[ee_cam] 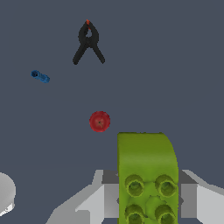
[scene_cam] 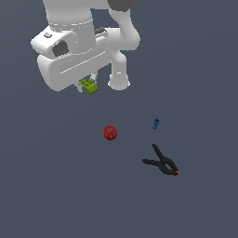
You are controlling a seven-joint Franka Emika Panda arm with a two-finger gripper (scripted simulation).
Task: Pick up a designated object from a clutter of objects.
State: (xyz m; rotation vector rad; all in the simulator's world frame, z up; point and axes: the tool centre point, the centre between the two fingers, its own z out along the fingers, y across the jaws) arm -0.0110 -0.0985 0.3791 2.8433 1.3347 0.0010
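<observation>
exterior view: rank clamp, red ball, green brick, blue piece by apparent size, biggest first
1. black clamp
2. lime-green brick and red ball: look alike, and the brick is partly hidden in the gripper, so no ranking
3. blue piece

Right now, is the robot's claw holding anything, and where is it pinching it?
Yes. The gripper holds the lime-green block, pinched by its two opposite sides between the fingers.

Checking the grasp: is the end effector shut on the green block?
Shut on it. The wrist view shows the block between both fingers of the end effector, apart from the ball.
</observation>
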